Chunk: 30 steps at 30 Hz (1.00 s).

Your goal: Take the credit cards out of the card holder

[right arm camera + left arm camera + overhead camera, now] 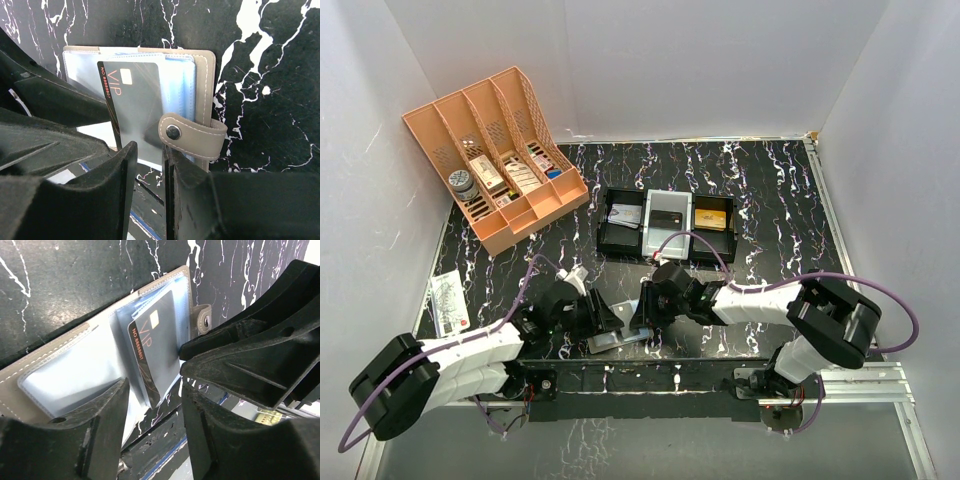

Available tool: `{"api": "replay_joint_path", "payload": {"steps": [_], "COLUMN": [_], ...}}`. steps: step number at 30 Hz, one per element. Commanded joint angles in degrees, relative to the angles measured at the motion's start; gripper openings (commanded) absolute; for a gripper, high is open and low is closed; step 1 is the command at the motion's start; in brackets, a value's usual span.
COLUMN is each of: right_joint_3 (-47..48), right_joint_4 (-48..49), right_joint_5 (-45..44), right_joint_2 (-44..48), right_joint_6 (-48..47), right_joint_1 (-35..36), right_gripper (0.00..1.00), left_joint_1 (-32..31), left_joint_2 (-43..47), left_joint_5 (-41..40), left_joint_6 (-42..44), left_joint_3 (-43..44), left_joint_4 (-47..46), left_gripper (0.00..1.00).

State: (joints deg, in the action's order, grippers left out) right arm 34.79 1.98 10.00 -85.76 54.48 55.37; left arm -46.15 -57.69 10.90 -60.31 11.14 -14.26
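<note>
The card holder [616, 339] lies open near the table's front edge, grey-brown outside with grey-blue sleeves [75, 365] and its closing tab [192, 135] to one side. A black card marked VIP [135, 102] sticks partly out of a sleeve, also seen in the left wrist view [155, 350]. My left gripper [155, 395] is open, with one finger over the holder's left half. My right gripper [150, 152] is open by a narrow gap at the card's free edge, beside the tab. In the top view the left gripper [603, 315] and right gripper [645, 310] face each other over the holder.
A black three-compartment tray [649, 233] stands behind the grippers with a card in each compartment, including an orange card [713, 219] on the right. The orange lattice organiser [495, 160] fills the back left. A white packet [448, 303] lies at the left edge.
</note>
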Motion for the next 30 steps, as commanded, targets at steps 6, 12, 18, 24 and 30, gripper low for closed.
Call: {"api": "replay_joint_path", "payload": {"steps": [6, 12, 18, 24, 30], "right_joint_3": [-2.26, -2.88, -2.71, -2.53, -2.49], "right_joint_4": [-2.49, -2.35, -2.57, -2.93, -3.44], "right_joint_5": [-2.61, -2.80, -2.70, -2.97, -3.63], "right_joint_2": [-2.10, -1.36, -1.09, -0.63, -0.14], "right_joint_6": [-1.27, -0.66, -0.51, -0.34, -0.30], "right_joint_1": [-0.06, 0.01, -0.03, -0.01, -0.05], "right_gripper": [0.26, 0.26, 0.26, 0.26, 0.27], "left_joint_1": [-0.13, -0.17, -0.17, -0.18, -0.18], "left_joint_2": [0.18, 1.30, 1.64, 0.88, 0.12], "left_joint_5": [-0.79, -1.20, -1.43, -1.32, -1.14], "left_joint_6": [-2.88, -4.33, -5.33, -5.35, -5.32], "left_joint_3": [-3.76, -4.98, -5.59, -5.51, -5.03], "left_joint_4": [-7.29, -9.18, -9.96, -10.30, -9.89], "left_gripper": [0.36, 0.29, 0.20, 0.15, 0.01]}}
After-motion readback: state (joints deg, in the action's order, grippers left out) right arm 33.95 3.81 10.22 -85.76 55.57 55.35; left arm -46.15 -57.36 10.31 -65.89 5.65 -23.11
